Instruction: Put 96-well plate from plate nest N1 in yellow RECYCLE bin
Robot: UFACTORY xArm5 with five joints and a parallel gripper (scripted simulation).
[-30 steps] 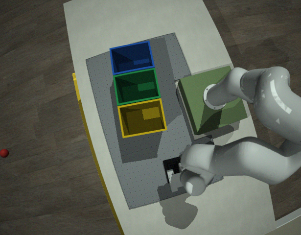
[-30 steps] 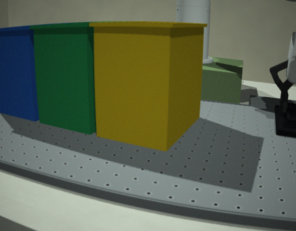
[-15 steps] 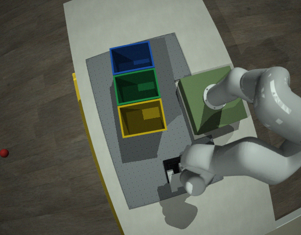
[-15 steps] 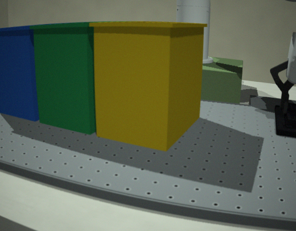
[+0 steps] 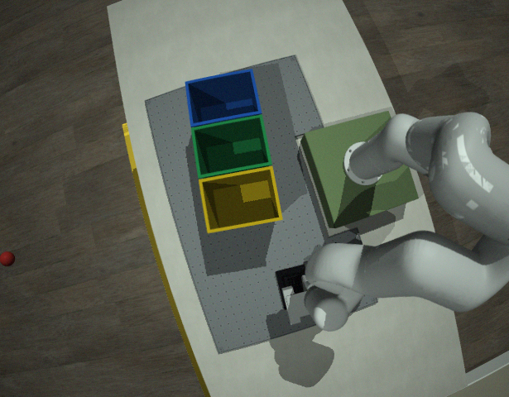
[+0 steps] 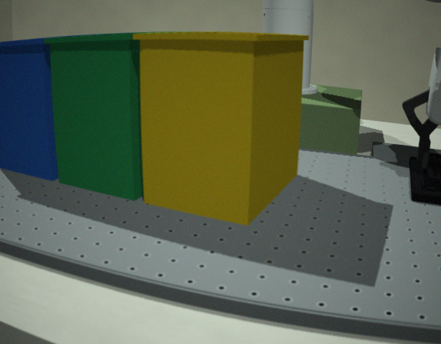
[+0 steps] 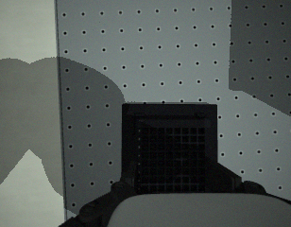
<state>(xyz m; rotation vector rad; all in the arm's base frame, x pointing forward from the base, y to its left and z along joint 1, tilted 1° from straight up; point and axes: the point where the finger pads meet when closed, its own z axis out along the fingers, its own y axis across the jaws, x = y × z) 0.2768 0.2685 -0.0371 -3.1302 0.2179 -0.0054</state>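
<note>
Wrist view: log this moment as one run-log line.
phase: grasp | gripper: shut on 96-well plate | plate: in nest N1, not lifted | yellow bin: upright

Clearance: open breadboard between nest and bins
The yellow bin (image 5: 244, 198), nearest of three touching bins, is open-topped; green pedestal (image 5: 331, 149) flanks the path on the counter (image 5: 160, 38)
</note>
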